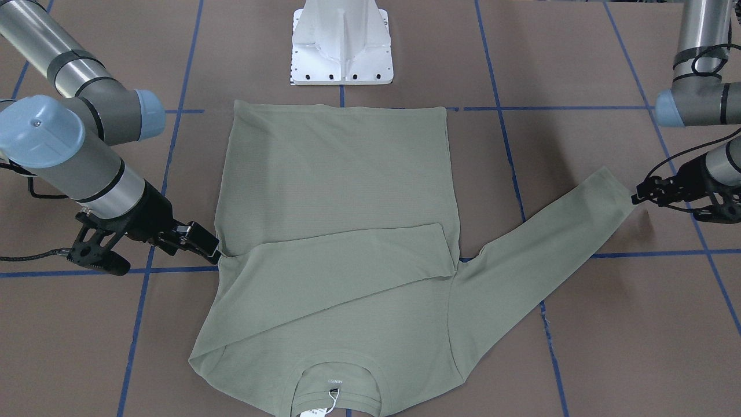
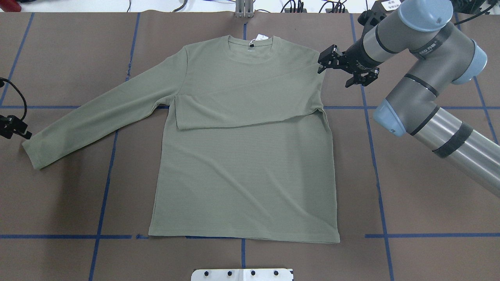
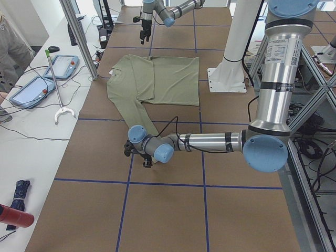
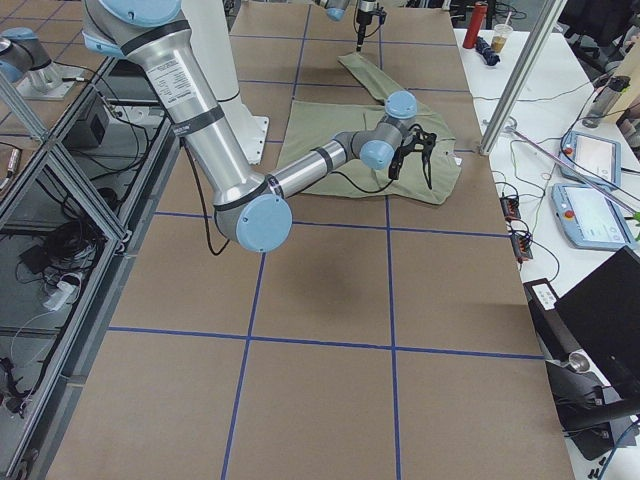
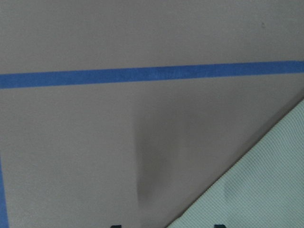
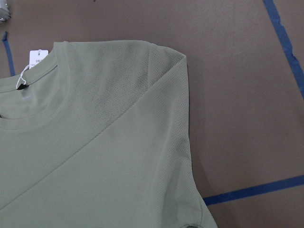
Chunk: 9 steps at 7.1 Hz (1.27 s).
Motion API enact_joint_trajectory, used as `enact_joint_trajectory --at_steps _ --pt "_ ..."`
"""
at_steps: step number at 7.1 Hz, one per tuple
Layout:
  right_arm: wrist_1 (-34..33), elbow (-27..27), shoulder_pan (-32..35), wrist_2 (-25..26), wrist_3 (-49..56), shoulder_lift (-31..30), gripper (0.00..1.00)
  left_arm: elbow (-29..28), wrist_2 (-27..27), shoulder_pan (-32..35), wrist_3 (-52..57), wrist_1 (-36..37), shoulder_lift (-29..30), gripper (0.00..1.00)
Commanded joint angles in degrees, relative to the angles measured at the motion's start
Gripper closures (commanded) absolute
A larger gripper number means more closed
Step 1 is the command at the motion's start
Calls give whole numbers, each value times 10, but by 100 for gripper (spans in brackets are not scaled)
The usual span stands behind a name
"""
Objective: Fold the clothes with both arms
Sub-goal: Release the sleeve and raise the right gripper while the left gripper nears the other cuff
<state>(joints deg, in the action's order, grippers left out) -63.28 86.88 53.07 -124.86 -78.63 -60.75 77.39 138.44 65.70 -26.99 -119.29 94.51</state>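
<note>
The sage-green shirt (image 2: 242, 168) lies flat and face up, with its collar and white hang tag (image 2: 254, 41) on the far side from the robot. One sleeve (image 2: 250, 105) is folded across the chest. The other sleeve (image 2: 93, 113) stretches out towards my left gripper (image 2: 15, 127). That gripper sits low at the cuff (image 1: 622, 200). The left wrist view shows the cuff corner (image 5: 266, 190) and two fingertips apart, so it is open. My right gripper (image 2: 323, 62) is open at the shirt's shoulder edge (image 6: 183, 61) and holds nothing.
The white pedestal base (image 1: 341, 43) stands just behind the hem. Blue tape lines (image 2: 105, 171) cross the brown table. A side bench holds tablets (image 3: 37, 86) and a grabber stick (image 3: 55, 79).
</note>
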Motion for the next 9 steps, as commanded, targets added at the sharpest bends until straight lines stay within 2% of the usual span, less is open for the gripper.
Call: enact_joint_trajectory --at_steps 1,9 --pt "-1 7 1 5 1 -9 1 1 1 -4 0 -1 0 32" --pt "-1 19 1 2 -1 -10 1 -1 -1 -22 4 2 -2 41"
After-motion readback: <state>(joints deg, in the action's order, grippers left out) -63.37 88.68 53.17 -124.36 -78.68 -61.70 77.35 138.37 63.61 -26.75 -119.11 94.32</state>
